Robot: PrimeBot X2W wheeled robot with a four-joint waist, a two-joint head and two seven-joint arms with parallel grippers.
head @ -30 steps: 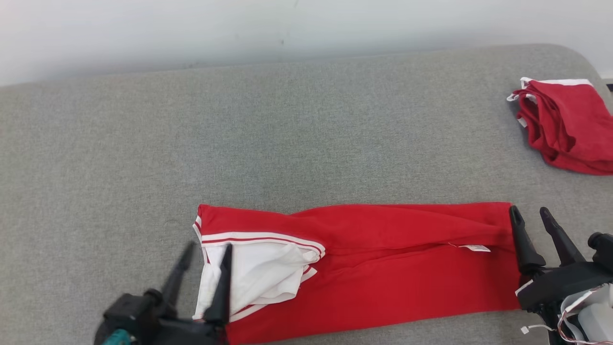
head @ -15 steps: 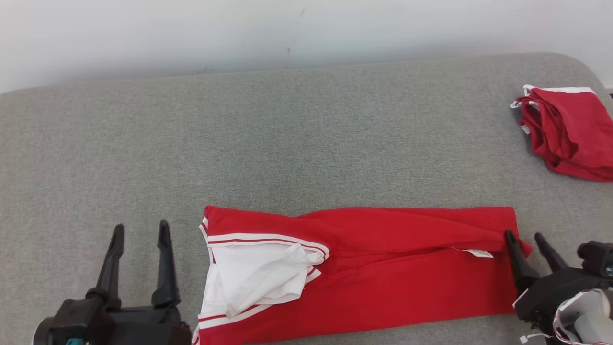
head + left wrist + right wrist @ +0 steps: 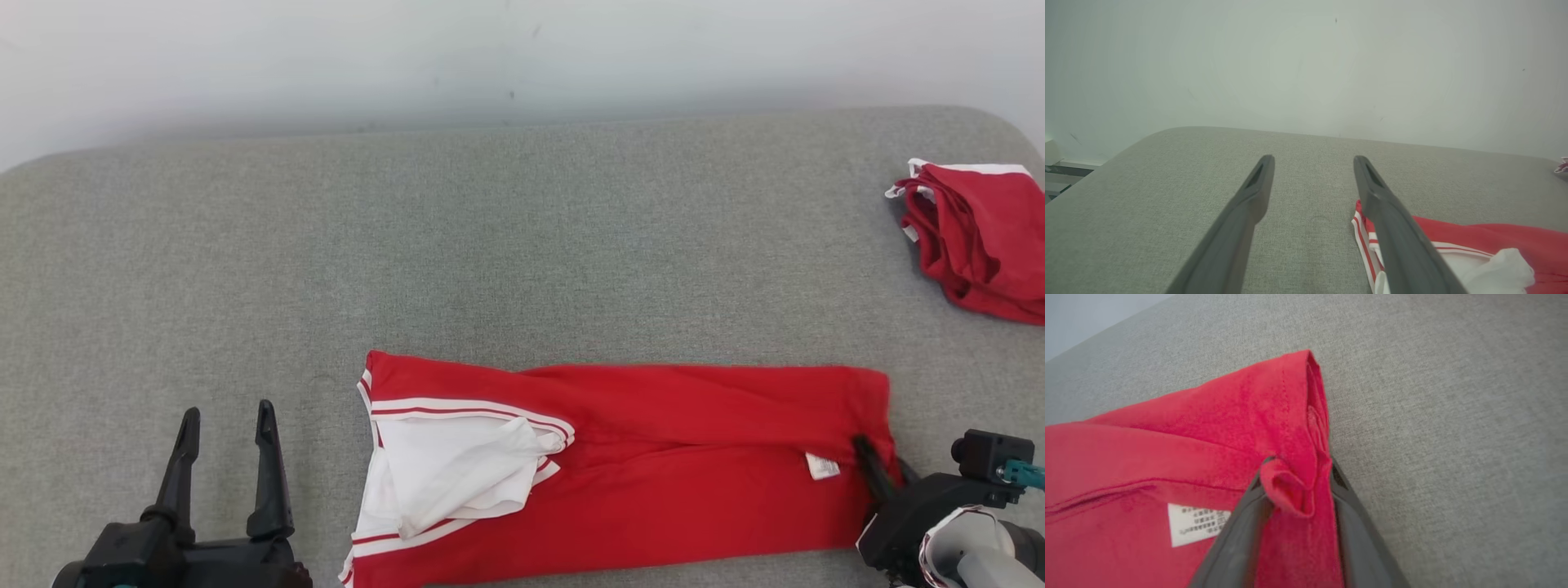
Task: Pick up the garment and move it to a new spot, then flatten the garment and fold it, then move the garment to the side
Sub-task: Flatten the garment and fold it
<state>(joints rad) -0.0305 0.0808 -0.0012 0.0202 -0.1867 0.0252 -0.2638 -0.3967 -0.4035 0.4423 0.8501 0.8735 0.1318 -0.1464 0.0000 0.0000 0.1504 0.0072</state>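
Note:
The red garment lies in a long strip across the near part of the grey cushion, its white-trimmed end with white lining at the left. My right gripper sits at its right hem. In the right wrist view a bunched fold of the garment's red hem stands pinched between the right gripper's two fingers, beside a white care label. My left gripper hovers open to the left of the garment, holding nothing; in its own view the left gripper frames bare cushion, the garment at lower right.
A second red garment pile lies folded at the cushion's far right edge. A pale wall runs behind the cushion. The cushion's rounded left corner drops off toward the floor.
The left gripper has drawn away leftward from the garment's white-trimmed end. The right gripper has slid onto the right hem and closed on a fold of it. The head camera has tilted slightly.

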